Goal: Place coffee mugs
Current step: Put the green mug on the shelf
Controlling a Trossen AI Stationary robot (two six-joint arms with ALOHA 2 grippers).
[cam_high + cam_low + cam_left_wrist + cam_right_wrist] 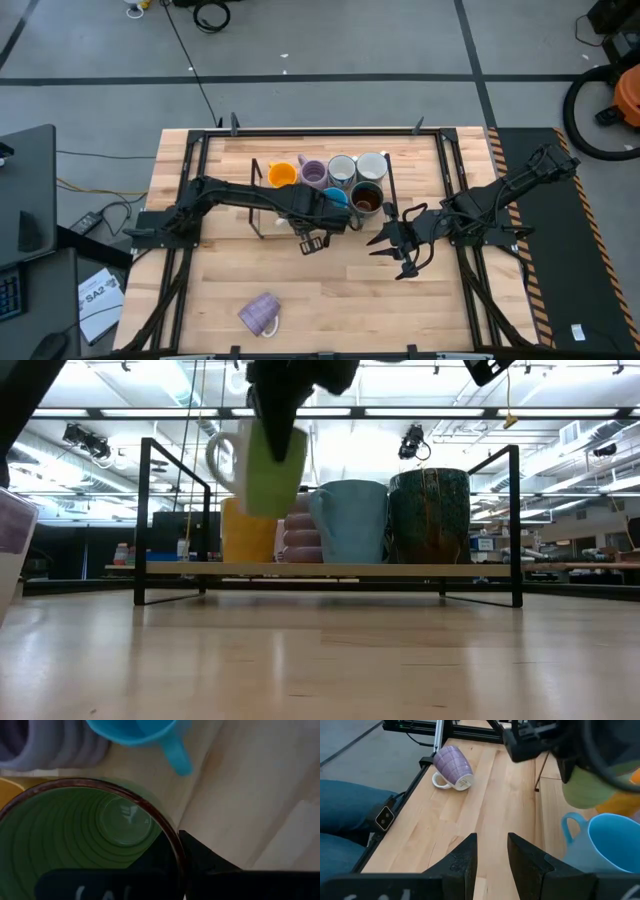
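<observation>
Pale wooden planks make up the tabletop (330, 290), and on it stands a black wire rack (330, 570), my landmark for everything else. From above, the rack holds an orange mug (282, 175), a lilac mug (313, 172), a patterned white mug (341, 169), a pale mug (372, 165), a bright blue mug (337, 196) and a dark glazed mug (366, 197). The level view shows the green mug (274, 470) hanging in the air over the rack's front edge, clear of its shelf. The left gripper (175, 855) is clamped on that mug's rim, one finger inside and one outside, as its own wrist camera shows. The right gripper (491, 854) hovers over bare wood just off the rack's right front corner, fingers slightly apart and holding nothing. A second lilac mug (259, 315) lies tipped on its side, well in front of the rack.
</observation>
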